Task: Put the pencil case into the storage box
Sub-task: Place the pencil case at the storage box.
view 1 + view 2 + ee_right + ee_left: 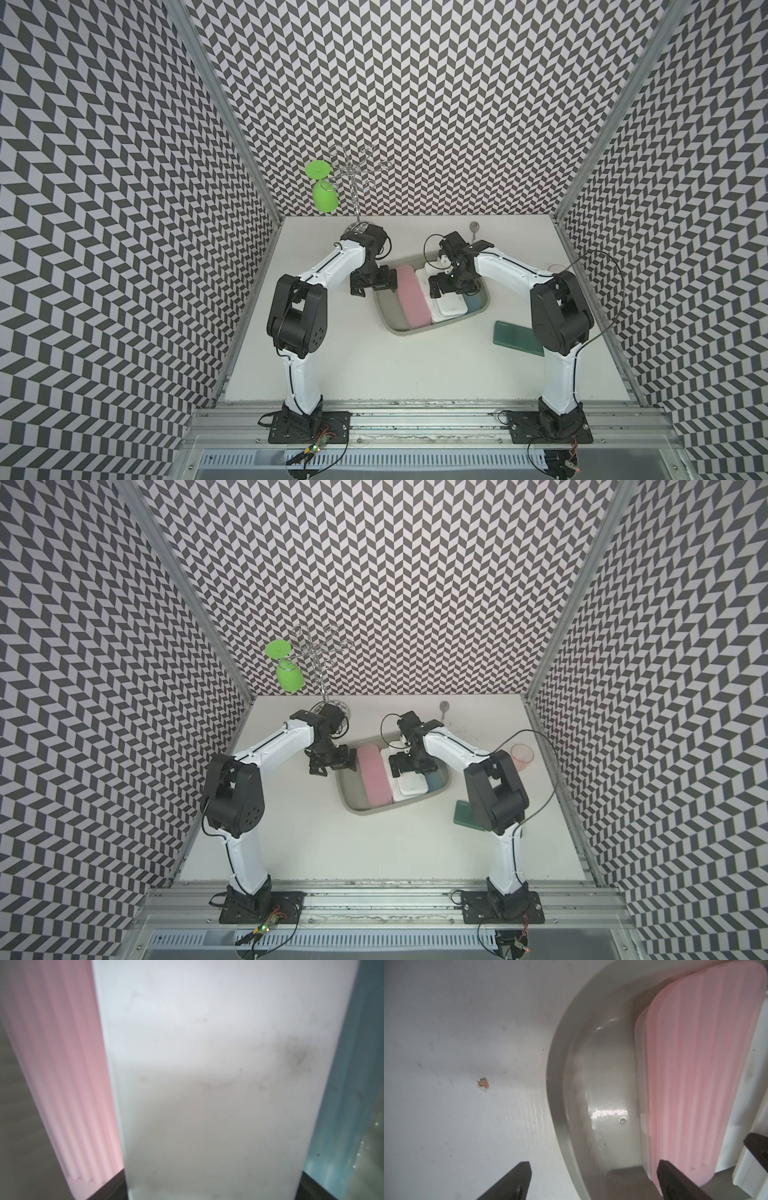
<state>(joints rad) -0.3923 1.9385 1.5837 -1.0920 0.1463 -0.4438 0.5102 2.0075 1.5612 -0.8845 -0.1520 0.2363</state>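
Three pencil cases lie side by side, lengthwise, in the grey storage box, which sits slightly askew near the middle of the desk. The pink pencil case is on the left arm's side, the white pencil case is in the middle, and the blue pencil case is against the wall on the right arm's side. The pink and white cases touch along their long edges. A strip of bare box floor shows beside the pink one.

A fourth, the green pencil case, lies flat on the desk outside the box. It is apart from the box's near right corner and partly hidden behind the right arm's elbow.

The left claw hangs over the box's far left corner with its jaws wide apart and nothing between them. In the left wrist view, one finger is over the bare desk and the other is over the end of the pink case, with the box's rounded rim between them.

The right claw is low over the white case with its jaws spread wide. In the right wrist view, the white lid fills the gap between the two fingers, with pink to one side and blue to the other. The jaws straddle the case without clamping it.

At the back of the desk, a green glass hangs upside down from a wire rack. In a top view, a clear pink cup stands near the right wall.
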